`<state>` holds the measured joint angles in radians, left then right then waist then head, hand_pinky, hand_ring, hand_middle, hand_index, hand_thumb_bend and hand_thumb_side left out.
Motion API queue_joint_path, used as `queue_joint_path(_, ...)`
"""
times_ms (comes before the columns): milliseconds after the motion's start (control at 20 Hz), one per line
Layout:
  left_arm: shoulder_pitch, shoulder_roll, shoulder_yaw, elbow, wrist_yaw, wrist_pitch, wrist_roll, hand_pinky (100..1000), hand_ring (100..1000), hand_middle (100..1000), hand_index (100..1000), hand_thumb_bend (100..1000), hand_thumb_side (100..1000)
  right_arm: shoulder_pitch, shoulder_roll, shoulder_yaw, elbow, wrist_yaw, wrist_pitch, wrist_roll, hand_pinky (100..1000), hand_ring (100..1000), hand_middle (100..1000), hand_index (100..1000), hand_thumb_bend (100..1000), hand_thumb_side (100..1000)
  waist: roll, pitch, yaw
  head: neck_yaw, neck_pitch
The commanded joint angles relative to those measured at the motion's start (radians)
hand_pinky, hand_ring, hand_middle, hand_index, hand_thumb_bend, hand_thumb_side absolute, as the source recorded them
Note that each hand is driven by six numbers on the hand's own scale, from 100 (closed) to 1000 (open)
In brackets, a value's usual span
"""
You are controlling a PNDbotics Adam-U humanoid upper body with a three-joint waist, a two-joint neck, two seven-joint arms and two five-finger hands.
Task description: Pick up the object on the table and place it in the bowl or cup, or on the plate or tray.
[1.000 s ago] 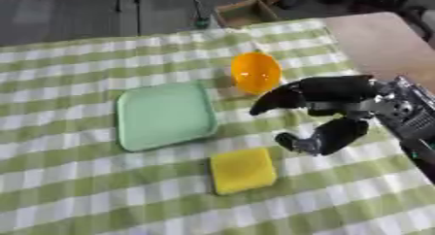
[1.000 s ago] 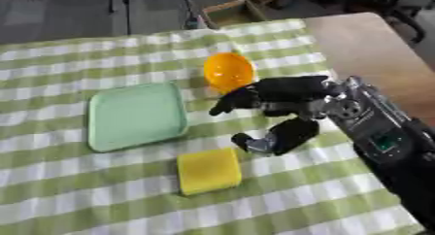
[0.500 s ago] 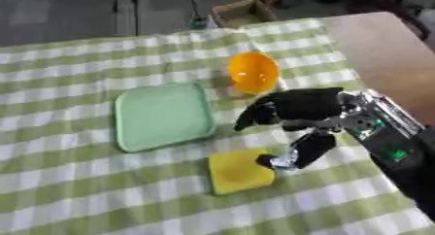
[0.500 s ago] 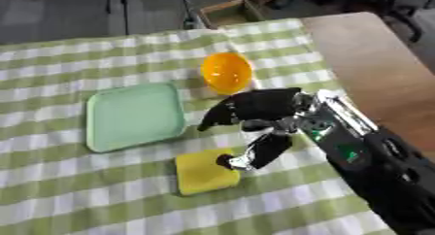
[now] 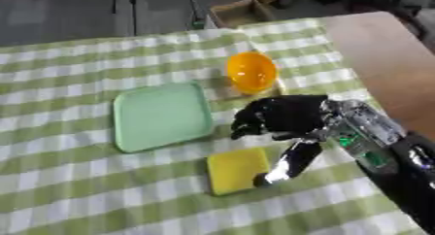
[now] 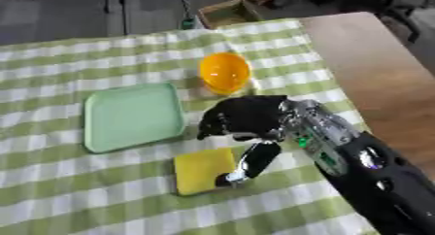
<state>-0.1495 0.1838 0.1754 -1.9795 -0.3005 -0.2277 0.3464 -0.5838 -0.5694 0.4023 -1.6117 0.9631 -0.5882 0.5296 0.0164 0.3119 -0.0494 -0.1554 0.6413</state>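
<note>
Reaching in from the lower right, the robot's black right hand (image 5: 285, 118) hangs low over a green-and-white checked cloth (image 5: 76, 190) that covers the tabletop. Its fingers (image 5: 255, 121) are spread and bent downward, closed on nothing, while its thumb (image 5: 285, 165) stretches down so that the tip sits at the right edge of a yellow sponge (image 5: 236, 170); whether the tip actually touches cannot be told. Taking that flat, square sponge as the landmark, it lies on the cloth by itself, outside every container. A pale green tray (image 5: 160, 115) with rounded corners lies up and to the left of the sponge, near but not touching it, with nothing on it. An orange bowl (image 5: 251, 72) stands farther up, beyond the hand, just off the tray's far right corner. To the right of the sponge, past the arm, bare brown tabletop (image 5: 387, 59) shows beyond the cloth's edge. A cardboard box (image 5: 241, 11) sits on the floor behind the far edge of the cloth.
</note>
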Motion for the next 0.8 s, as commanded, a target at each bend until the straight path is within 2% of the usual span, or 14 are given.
queue_joint_path(50, -0.002, 0.021, 0.0, -0.021, 0.003, -0.003, 0.0, 568, 756, 785, 851, 219, 915, -0.008, 0.003, -0.003, 0.02, 0.051, -0.026, -0.01, 931, 957, 887, 938, 569, 944, -0.003, -0.113, -0.001, -0.005, -0.005)
queue_joint_path(500, -0.002, 0.02, 0.0, -0.021, 0.004, -0.003, 0.0, 568, 756, 786, 851, 219, 915, -0.008, 0.051, 0.009, 0.098, 0.169, -0.016, -0.1, 918, 945, 874, 936, 557, 929, -0.002, -0.112, 0.001, -0.009, -0.007)
queue_joint_path(600, -0.003, 0.02, 0.0, -0.021, 0.004, -0.003, 0.0, 568, 756, 786, 850, 219, 915, -0.009, 0.056, 0.01, 0.102, 0.186, -0.017, -0.121, 858, 878, 823, 912, 505, 801, -0.003, -0.112, 0.001, -0.009, -0.008)
queue_joint_path(650, -0.003, 0.02, 0.0, -0.021, 0.004, -0.003, 0.0, 568, 756, 786, 850, 219, 915, -0.009, 0.059, 0.011, 0.104, 0.196, -0.017, -0.134, 837, 854, 797, 904, 496, 779, -0.004, -0.112, 0.001, -0.009, -0.008)
queue_joint_path(700, -0.003, 0.02, 0.0, -0.021, 0.004, -0.003, 0.0, 568, 756, 786, 850, 219, 915, -0.009, 0.061, 0.012, 0.105, 0.205, -0.016, -0.15, 798, 806, 736, 868, 478, 706, -0.004, -0.112, 0.002, -0.01, -0.009)
queue_joint_path(750, -0.003, 0.02, 0.0, -0.021, 0.004, -0.003, 0.0, 568, 756, 786, 850, 219, 915, -0.008, 0.061, 0.013, 0.106, 0.215, -0.016, -0.168, 798, 806, 736, 868, 478, 706, -0.004, -0.112, 0.002, -0.01, -0.01)
queue_joint_path(800, -0.003, 0.02, 0.0, -0.021, 0.004, -0.003, 0.0, 568, 756, 786, 850, 219, 915, -0.008, 0.061, 0.014, 0.105, 0.225, -0.015, -0.188, 790, 783, 695, 845, 468, 640, -0.004, -0.112, 0.002, -0.01, -0.01)
